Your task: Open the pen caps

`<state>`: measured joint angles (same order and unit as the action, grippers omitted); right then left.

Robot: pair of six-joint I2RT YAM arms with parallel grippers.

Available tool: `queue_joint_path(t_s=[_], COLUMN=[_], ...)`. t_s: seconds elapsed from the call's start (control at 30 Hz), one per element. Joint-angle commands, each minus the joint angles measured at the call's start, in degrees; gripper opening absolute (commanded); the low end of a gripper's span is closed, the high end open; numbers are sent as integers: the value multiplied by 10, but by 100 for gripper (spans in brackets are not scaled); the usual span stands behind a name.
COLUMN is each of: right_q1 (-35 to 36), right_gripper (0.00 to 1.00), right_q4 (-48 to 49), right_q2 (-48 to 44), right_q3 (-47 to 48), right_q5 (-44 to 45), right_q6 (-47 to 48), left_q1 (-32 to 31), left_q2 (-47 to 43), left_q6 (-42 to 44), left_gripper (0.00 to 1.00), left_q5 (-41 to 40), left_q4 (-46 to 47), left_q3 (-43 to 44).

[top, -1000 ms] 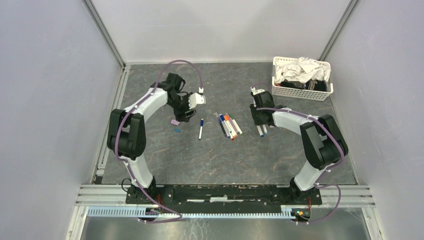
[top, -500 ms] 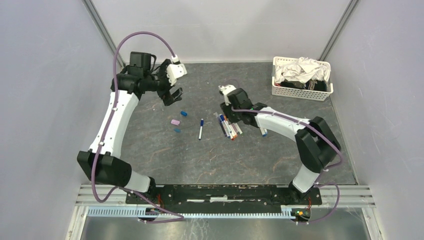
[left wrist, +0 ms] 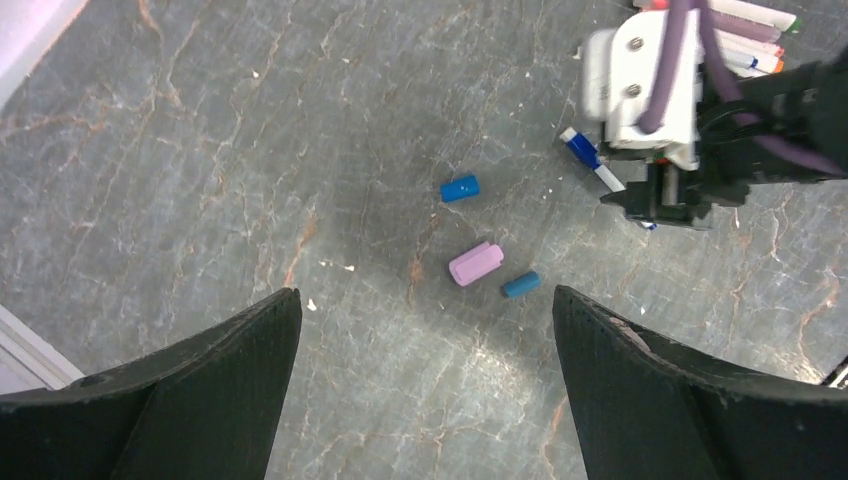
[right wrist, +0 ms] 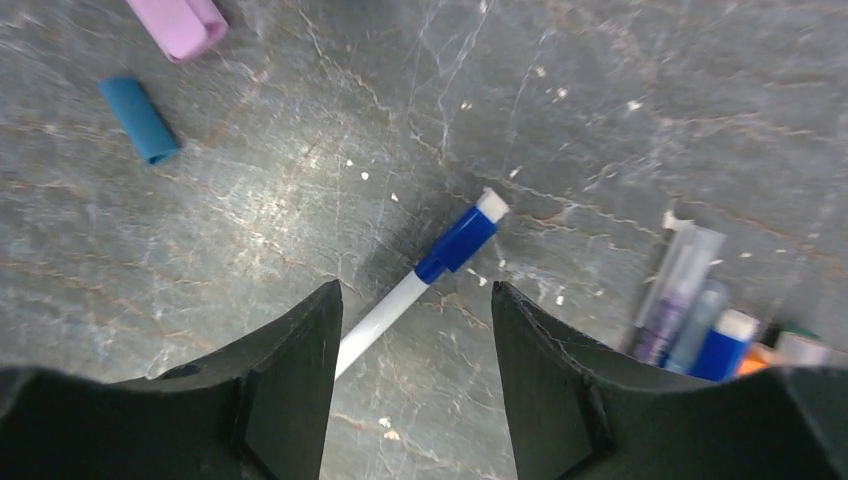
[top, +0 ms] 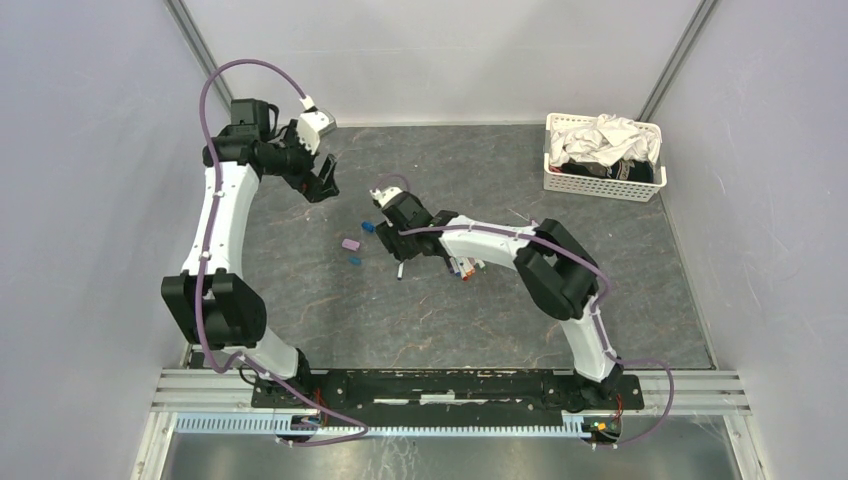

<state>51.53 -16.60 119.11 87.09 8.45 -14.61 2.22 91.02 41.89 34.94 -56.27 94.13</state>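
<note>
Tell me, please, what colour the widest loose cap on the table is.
Lilac. The cap shows best in the left wrist view.

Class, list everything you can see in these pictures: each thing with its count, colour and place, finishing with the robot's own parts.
blue cap: one, blue, loose on the table, left of centre.
lilac cap: one, lilac, just nearer than the blue one.
teal cap: one, teal-blue, beside the lilac one.
single pen: one, white barrel, blue cap on, lying mid-table.
pen cluster: number unclear, partly hidden; white barrels, coloured ends; right of the single pen.
basket: one, white mesh, far right corner.
cloth: white and dark, in the basket.
table: one, dark grey, marbled.
left pincer: black, open, above the caps.
right pincer: black, open, astride the single pen.
</note>
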Motion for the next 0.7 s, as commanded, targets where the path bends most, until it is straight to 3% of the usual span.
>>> queue_joint_path(t_s=[0.0,0.13,0.27,0.37,0.5,0.67], right_q1=[8,9,9,9,7,-13], right_gripper=[61,50,31,17,11,6], right_q4=[-34,-32,-41,-33,-22,6], right_q2=[38,55,54,27,-18,-83], right_q3=[40,39,30,-1,-43,-89], right_q5=[32,28,29,25,4,-122], right_q6=[-26,-21,-8,5,35,87], left_q1=[4,4,4,4,3,-15], left_q2=[-5,-8,-7,-18,-34,-31], left_q6=[-22,-14,3,78,167,272], left_gripper=[100,100,100,100,100,100], left_q5=[7,8,29,90,143,127], left_q4=[-26,-29,-51,-99,-136,-198], left_q3=[14,3,3,-13,-51,-82])
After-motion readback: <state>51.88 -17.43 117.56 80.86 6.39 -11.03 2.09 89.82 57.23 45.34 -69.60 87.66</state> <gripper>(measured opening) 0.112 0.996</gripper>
